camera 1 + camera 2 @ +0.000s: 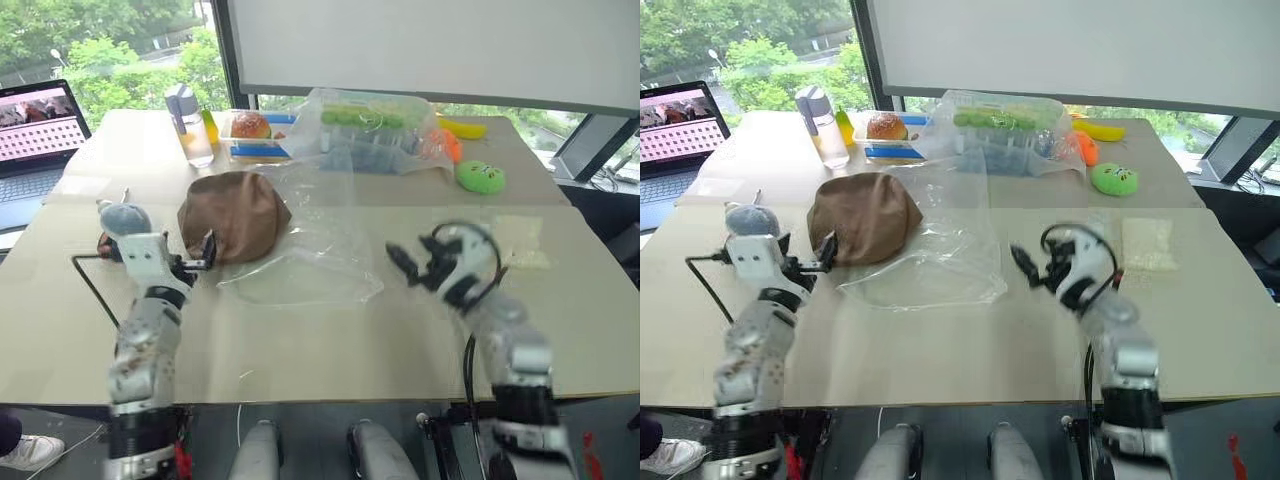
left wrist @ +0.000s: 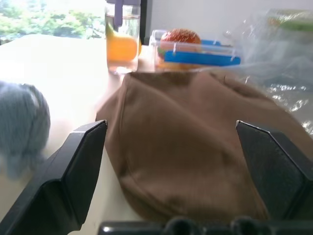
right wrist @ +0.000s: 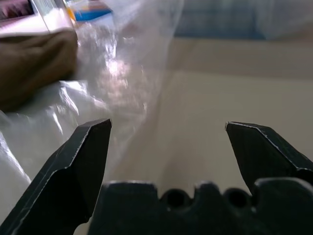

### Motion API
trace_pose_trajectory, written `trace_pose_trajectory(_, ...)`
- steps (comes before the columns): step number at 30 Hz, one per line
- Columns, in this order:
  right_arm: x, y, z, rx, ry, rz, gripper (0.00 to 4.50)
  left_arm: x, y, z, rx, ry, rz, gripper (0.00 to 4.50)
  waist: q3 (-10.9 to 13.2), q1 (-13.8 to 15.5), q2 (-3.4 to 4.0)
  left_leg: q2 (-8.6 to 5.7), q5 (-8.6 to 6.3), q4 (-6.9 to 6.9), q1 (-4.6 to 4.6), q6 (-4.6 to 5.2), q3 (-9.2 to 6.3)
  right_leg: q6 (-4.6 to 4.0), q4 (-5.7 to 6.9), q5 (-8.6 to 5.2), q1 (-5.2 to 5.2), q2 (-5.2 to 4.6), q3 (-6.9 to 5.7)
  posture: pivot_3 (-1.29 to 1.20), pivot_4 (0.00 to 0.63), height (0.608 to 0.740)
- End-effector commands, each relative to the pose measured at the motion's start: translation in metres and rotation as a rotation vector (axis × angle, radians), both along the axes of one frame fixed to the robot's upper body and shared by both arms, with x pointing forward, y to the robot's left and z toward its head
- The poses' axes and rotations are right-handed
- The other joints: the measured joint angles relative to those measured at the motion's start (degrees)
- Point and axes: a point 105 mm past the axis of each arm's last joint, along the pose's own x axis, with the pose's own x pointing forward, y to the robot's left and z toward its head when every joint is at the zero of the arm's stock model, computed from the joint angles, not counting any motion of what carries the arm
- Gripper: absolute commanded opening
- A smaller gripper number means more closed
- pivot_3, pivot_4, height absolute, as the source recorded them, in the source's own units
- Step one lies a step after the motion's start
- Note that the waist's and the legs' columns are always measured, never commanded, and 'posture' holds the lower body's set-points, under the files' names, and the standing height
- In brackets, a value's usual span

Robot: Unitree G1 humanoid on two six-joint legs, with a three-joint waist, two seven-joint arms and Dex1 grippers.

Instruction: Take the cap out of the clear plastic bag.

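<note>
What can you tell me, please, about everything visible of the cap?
The cap is soft brown fabric with stitched seams, slumped in a rumpled dome on the table. It lies out of the bag, its right edge meeting the crinkled plastic. The open left gripper points at its near side; neither gripper holds it.

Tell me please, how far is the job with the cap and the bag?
Mostly done, it seems: the cap lies on the table beside the clear plastic bag, largely outside it, though its right edge may still overlap the plastic. Nothing is in hand: the left pincer stands open before the cap, the right pincer open near the bag. Perhaps only pulling back remains.
</note>
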Motion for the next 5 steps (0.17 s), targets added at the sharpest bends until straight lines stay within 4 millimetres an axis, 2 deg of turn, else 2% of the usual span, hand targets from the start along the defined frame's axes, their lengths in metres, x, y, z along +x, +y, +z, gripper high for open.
trace_pose_trajectory(1, -0.005, -0.004, 0.011, -0.075, -0.112, -0.03, 4.48, -0.007, 0.0, -0.01, 0.061, -0.015, 0.073, 4.5, 0.0, -0.5, 0.0, 0.01, 0.0, 0.0, 0.0, 0.0, 0.0, 0.01, 0.0, 0.01, 0.0, 0.02, 0.01, 0.0, 0.15, 0.74)
trace_pose_trajectory(5, -0.005, -0.016, -0.001, -0.085, -0.088, -0.072, 4.48, -0.02, -0.005, -0.031, 0.048, -0.013, 0.111, 4.5, -0.1, -0.7, 0.06, 0.06, -0.01, -0.04, 0.19, 0.01, 0.01, 0.01, -0.05, 0.01, 0.16, 0.08, 0.02, 0.0, 0.15, 0.74)
